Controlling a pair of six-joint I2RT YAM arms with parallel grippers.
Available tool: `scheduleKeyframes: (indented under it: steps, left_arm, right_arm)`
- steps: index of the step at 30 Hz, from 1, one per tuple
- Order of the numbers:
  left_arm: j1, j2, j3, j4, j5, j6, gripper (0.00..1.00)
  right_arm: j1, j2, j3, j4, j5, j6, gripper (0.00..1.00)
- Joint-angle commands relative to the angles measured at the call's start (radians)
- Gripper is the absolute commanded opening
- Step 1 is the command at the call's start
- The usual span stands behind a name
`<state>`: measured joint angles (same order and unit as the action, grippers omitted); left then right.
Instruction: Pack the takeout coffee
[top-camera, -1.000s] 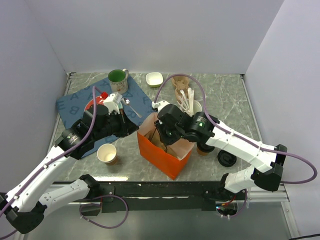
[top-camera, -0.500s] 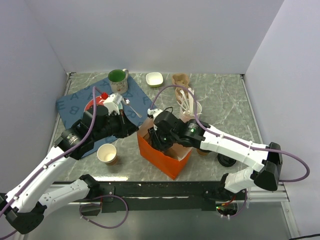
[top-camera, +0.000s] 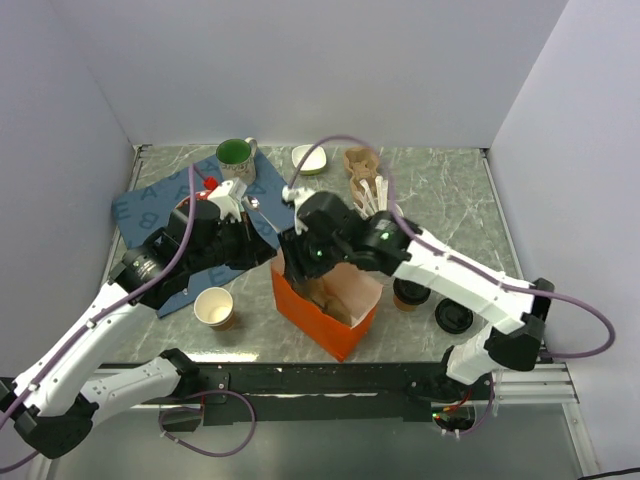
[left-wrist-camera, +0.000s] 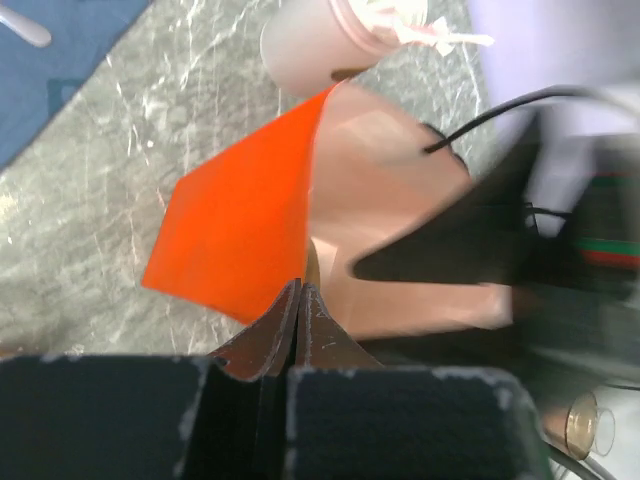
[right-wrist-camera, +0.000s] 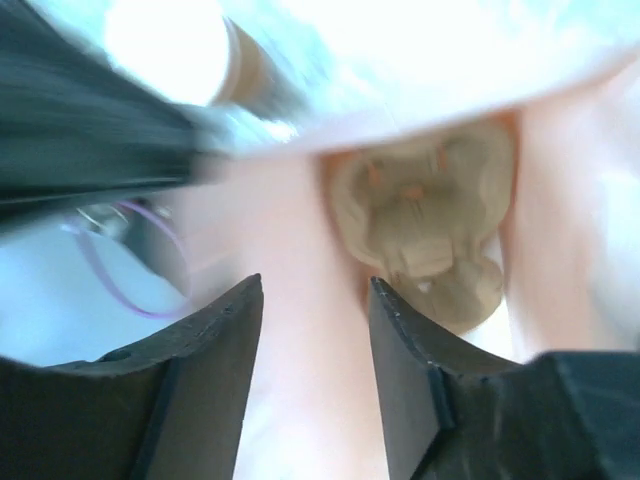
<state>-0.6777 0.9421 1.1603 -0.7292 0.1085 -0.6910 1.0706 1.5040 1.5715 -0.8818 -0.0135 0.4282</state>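
okay, the left gripper is pinched tight on the rim of the orange paper bag with the brown lining, holding its mouth open. the right gripper is down in that mouth with its jaws parted a little and nothing between them. below them on the bag floor there's just a crumpled tan lump, too blurred to name. the small brown paper cup with a round black plastic lid isn't in either set of jaws. it's standing outside the bag, off to the outer side of the right jaws, half tucked under the right forearm, with a loose black plastic lid just beside it. i'd guess that cup is light but may hold liquid, with thin walls that give if squeezed and a smooth lid that's only pressed on. so take it around the paper wall below the lid, gently, and keep it upright.
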Motion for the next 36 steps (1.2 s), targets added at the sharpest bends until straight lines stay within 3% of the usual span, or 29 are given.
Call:
scheduleKeyframes:
  steps: [1, 7, 10, 11, 14, 16, 20, 25, 28, 29, 31, 36]
  left_arm:
    - [0.0, 0.017, 0.068, -0.003, -0.024, 0.033, 0.03]
    - [0.0, 0.03, 0.079, 0.011, -0.029, 0.056, 0.12]
    - [0.0, 0.052, 0.134, -0.013, -0.052, 0.103, 0.35]
    - [0.0, 0.058, 0.147, -0.025, -0.059, 0.117, 0.49]
    - [0.0, 0.112, 0.183, -0.027, -0.072, 0.192, 0.66]
    - [0.0, 0.186, 0.241, -0.042, -0.032, 0.249, 0.69]
    - [0.0, 0.303, 0.298, -0.041, 0.049, 0.314, 0.67]
    - [0.0, 0.417, 0.338, -0.064, 0.03, 0.338, 0.58]
    - [0.0, 0.443, 0.357, -0.065, 0.037, 0.337, 0.37]
    - [0.0, 0.452, 0.374, -0.081, 0.005, 0.334, 0.2]
    - [0.0, 0.463, 0.423, -0.107, -0.026, 0.323, 0.11]
    - [0.0, 0.397, 0.435, -0.139, -0.173, 0.162, 0.13]
  right_arm:
    - [-0.006, -0.048, 0.197, -0.134, 0.032, -0.003, 0.56]
    - [-0.015, -0.085, 0.304, -0.207, 0.086, 0.037, 0.57]
    - [-0.018, -0.093, 0.378, -0.218, 0.093, 0.031, 0.57]
    - [-0.018, -0.094, 0.396, -0.221, 0.096, 0.024, 0.57]
    - [-0.027, -0.116, 0.438, -0.22, 0.121, -0.006, 0.61]
    - [-0.046, -0.139, 0.432, -0.212, 0.127, -0.022, 0.62]
    - [-0.06, -0.198, 0.365, -0.157, 0.127, -0.051, 0.62]
    - [-0.067, -0.254, 0.329, -0.169, 0.217, -0.045, 0.62]
    - [-0.075, -0.292, 0.297, -0.158, 0.263, -0.043, 0.63]
    - [-0.077, -0.3, 0.288, -0.155, 0.274, -0.046, 0.63]
    - [-0.084, -0.318, 0.263, -0.166, 0.299, -0.046, 0.63]
    - [-0.116, -0.341, 0.191, -0.238, 0.271, 0.035, 0.64]
